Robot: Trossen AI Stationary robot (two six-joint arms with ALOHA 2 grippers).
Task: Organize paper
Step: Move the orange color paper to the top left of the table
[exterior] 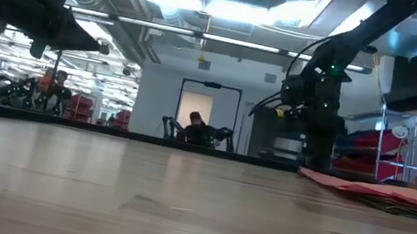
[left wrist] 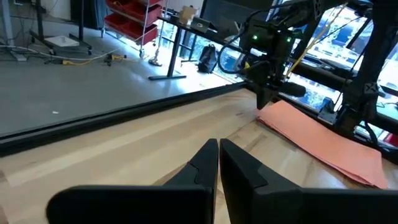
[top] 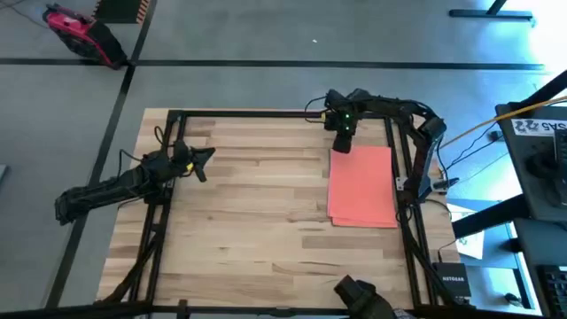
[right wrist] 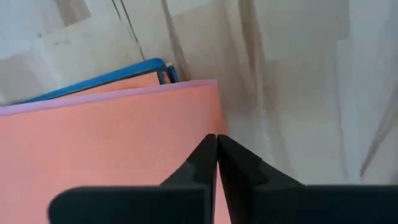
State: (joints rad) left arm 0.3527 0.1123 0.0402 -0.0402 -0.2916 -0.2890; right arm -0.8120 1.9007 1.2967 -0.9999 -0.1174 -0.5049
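One paper stack (top: pixel 361 186) lies at the surface's (top: pixel 257 213) right side. Right pincer (right wrist: pixel 216 142), fingers pressed together and empty, sits at its far edge; nudge edges flush, press lightly. Left pincer (left wrist: pixel 219 149) closed, idle.

A low stack of thin orange-pink paper sheets (exterior: pixel 388 195) is seen lying flat on the pale wooden tabletop (exterior: pixel 175 206), with the right gripper (exterior: pixel 315 157) lowered just behind it.

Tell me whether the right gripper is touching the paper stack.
Cannot tell. The right gripper sits shut over the paper stack's edge; no view plainly shows contact or gap.
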